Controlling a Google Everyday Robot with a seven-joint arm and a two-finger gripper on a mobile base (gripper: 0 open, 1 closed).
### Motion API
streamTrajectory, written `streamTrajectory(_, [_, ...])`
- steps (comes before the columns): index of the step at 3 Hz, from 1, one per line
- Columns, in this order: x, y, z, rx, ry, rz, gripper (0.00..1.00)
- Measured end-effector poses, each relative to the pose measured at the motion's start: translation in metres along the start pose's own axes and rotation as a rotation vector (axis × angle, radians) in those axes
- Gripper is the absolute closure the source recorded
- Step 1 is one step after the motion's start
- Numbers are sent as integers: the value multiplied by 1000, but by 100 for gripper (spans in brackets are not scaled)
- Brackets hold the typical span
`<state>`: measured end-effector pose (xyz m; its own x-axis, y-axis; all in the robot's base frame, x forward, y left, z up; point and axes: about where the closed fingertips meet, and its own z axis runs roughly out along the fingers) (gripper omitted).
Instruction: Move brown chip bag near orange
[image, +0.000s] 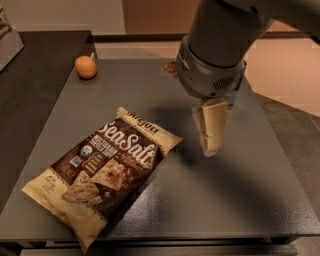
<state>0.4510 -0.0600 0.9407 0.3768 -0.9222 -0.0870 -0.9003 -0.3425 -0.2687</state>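
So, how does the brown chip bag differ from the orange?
The brown chip bag is far bigger than the orange. The bag lies flat and dark; the orange is round and bright. The bag is near the front edge, the orange at the back. Both rest on the table; the gripper hangs right of the bag.

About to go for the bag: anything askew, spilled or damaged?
Nothing spilled or damaged. The bag lies flat and diagonal; its lower corner seems to overhang the front edge of the table. The orange sits whole at the far left. The gripper hangs right of the bag, apart from it.
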Motion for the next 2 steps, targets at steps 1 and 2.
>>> streamTrajectory(1, [-17, -12, 24, -27, 42, -94, 0])
streamTrajectory(2, [-31, -19, 46, -50, 58, -153, 0])
